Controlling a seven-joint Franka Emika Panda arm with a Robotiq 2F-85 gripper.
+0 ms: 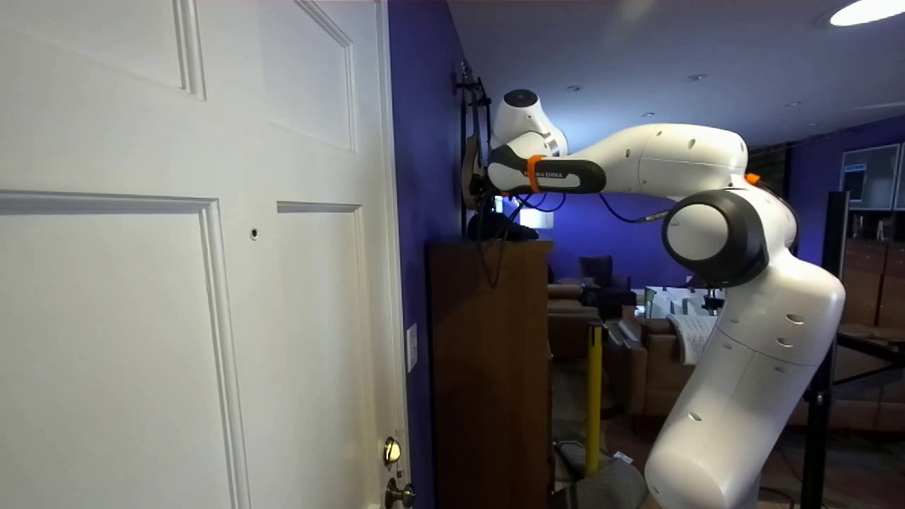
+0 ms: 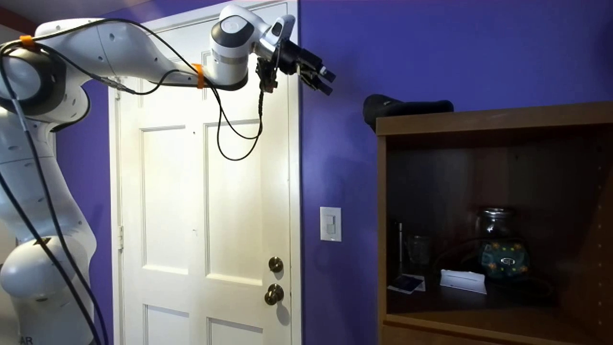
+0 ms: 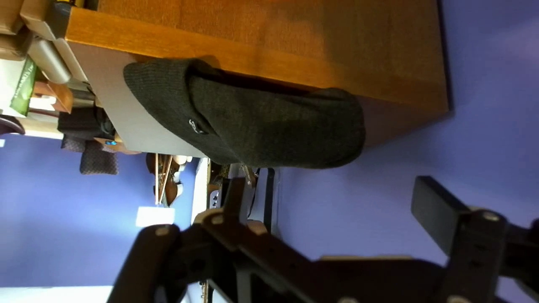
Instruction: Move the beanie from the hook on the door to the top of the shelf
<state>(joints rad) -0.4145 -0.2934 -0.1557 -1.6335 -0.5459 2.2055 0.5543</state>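
Observation:
The beanie (image 3: 273,122) is dark, with a folded ribbed cuff and a small white logo. It lies on top of the shelf (image 2: 503,122), and its rounded end hangs a little over the edge nearest the door. The beanie also shows in both exterior views (image 1: 520,232) (image 2: 407,106). My gripper (image 2: 326,82) is open and empty, away from the beanie, above the shelf-top level on the door side. In the wrist view its fingers (image 3: 332,198) are wide apart with only purple wall between them. The white door (image 2: 163,201) is shut; no hook can be made out on it.
The purple wall (image 2: 345,167) with a light switch (image 2: 330,224) runs between door and shelf. Cables (image 2: 239,139) hang in a loop under my wrist. A guitar (image 1: 470,170) hangs beyond the shelf. A jar (image 2: 495,223) and a small bag (image 2: 503,258) stand inside the shelf.

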